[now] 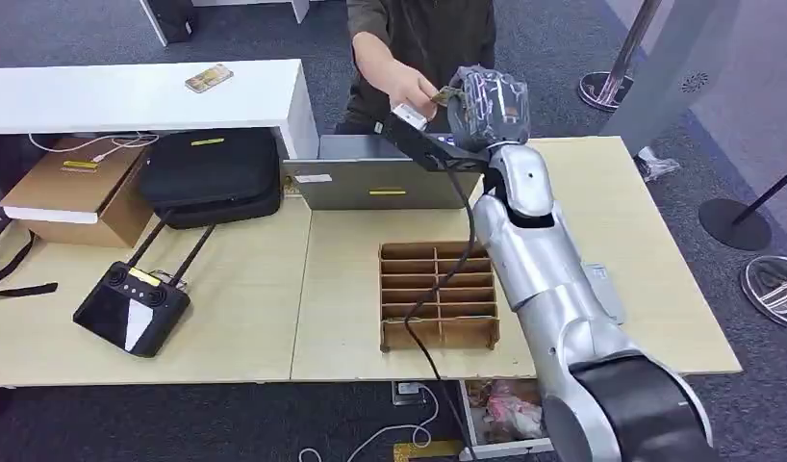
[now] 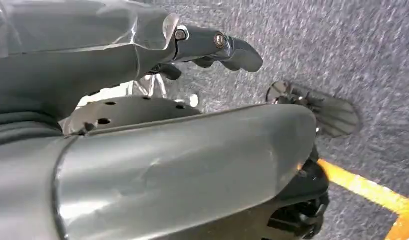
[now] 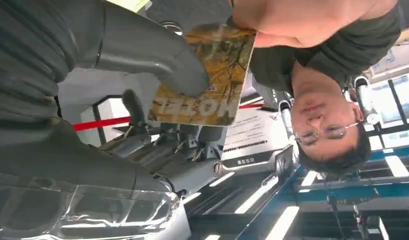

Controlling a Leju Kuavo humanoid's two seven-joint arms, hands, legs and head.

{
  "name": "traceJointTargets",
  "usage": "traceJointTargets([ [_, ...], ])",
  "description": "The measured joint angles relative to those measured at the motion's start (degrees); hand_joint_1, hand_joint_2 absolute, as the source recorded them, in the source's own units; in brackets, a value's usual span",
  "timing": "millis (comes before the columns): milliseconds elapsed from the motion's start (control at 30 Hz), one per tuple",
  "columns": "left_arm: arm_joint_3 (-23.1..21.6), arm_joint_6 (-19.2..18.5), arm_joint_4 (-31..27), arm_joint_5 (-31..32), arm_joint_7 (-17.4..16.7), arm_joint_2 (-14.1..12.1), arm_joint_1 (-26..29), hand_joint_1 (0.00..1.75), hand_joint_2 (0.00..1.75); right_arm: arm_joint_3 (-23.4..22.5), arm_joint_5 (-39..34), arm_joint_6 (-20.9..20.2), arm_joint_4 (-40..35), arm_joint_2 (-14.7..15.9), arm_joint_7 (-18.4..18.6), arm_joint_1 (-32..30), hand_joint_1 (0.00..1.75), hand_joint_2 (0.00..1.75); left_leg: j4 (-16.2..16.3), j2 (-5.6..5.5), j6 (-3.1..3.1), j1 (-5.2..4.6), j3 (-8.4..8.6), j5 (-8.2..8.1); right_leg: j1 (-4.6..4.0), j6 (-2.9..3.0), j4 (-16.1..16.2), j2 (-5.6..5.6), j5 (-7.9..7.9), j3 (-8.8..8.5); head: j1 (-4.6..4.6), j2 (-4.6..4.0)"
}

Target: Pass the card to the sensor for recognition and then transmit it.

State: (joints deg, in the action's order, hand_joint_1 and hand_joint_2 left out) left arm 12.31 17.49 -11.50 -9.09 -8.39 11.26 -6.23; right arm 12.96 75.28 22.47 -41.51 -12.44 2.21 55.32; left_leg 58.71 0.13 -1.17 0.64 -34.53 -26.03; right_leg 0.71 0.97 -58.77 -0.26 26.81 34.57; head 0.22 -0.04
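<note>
The person's hand (image 1: 394, 72) meets the right hand (image 1: 481, 96) over the desk's (image 1: 611, 192) far edge; the laptop (image 1: 380, 178) and slotted wooden rack (image 1: 438, 294) crowd below it, with bare desk to the right.

Bright even light, blurred wrist views

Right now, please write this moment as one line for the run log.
stage: handover | right hand: holds card, raised beyond table | person's hand: on card | left hand: hanging, holds nothing
</note>
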Motion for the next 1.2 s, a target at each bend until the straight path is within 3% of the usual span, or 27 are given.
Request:
traceJointTargets([
  [267, 0.02, 0.37, 0.00, -0.15, 0.70, 0.44, 0.13, 0.00, 0.00, 0.20, -0.11, 0.09, 0.24, 0.00, -0.77, 0.09, 1.75, 1.75, 0.00, -0.02, 0.00, 0.00, 0.00, 0.00, 0.00, 0.00, 0.00, 0.00, 0.00, 0.00, 0.02, 0.00],
  [533, 0.02, -2.01, 0.00, -0.33, -0.72, 0.02, 0.07, 0.00, 0.00, 0.74, 0.16, -0.06, 0.28, -0.28, -0.61, 0.37, 1.75, 1.75, 0.00, -0.02, 0.00, 0.01, 0.00, 0.00, 0.00, 0.00, 0.00, 0.00, 0.00, 0.00, 0.02, 0.00],
  [600, 0.02, -1.97, 0.00, -0.65, -0.68, -0.07, 0.08, 0.00, 0.00, 0.72, -1.62, -2.93, 0.57, -0.37, 0.11, 0.57, 1.75, 1.75, 0.00, -0.02, 0.00, 0.00, 0.00, 0.00, 0.00, 0.00, 0.00, 0.00, 0.00, 0.00, 0.02, 0.00],
  [667, 0.02, -1.93, 0.00, -0.70, -0.59, -0.07, 0.09, 0.00, 0.00, -0.64, -9.84, -11.68, 1.40, -0.50, 0.20, 1.43, 1.75, 1.75, 0.00, -0.02, 0.00, 0.00, 0.00, 0.00, 0.00, 0.00, 0.00, 0.01, 0.00, 0.01, 0.02, 0.00],
  [767, 0.02, -1.95, 0.00, -0.39, -1.27, -0.15, 0.09, 0.00, 0.00, -6.46, -28.28, -28.65, 4.00, -0.50, 0.15, 3.80, 1.75, 1.75, 0.01, -0.05, 0.00, -0.02, -0.01, 0.01, 0.00, 0.00, 0.01, -0.05, -0.01, 0.02, 0.02, 0.00],
  [833, 0.02, -1.99, 0.00, -0.15, -1.60, -0.22, 0.10, 0.00, 0.00, -10.28, -35.40, -33.95, 6.23, 0.02, 0.04, 5.74, 1.75, 1.75, 0.04, -0.06, 0.01, -0.02, -0.01, 0.01, 0.01, -0.01, 0.01, -0.06, -0.01, 0.01, 0.02, 0.00],
  [1000, 0.02, -2.06, 0.00, -0.70, -1.09, -0.33, 0.25, 0.00, 0.00, -15.54, -40.85, -37.73, 10.84, 1.95, 1.20, 9.91, 1.75, 1.75, 0.06, -0.04, 0.04, -0.02, -0.02, -0.02, 0.02, -0.01, 0.02, -0.03, -0.01, 0.01, 0.00, 0.00],
  [1200, 0.07, -2.12, 0.00, -1.20, 0.13, -0.44, 0.68, 0.00, 0.00, -16.81, -41.81, -38.07, 13.11, 3.76, 0.20, 11.36, 1.75, 1.75, 0.07, -0.06, 0.04, -0.01, -0.02, -0.02, 0.02, -0.01, 0.02, -0.05, -0.01, 0.02, 0.00, 0.00],
])
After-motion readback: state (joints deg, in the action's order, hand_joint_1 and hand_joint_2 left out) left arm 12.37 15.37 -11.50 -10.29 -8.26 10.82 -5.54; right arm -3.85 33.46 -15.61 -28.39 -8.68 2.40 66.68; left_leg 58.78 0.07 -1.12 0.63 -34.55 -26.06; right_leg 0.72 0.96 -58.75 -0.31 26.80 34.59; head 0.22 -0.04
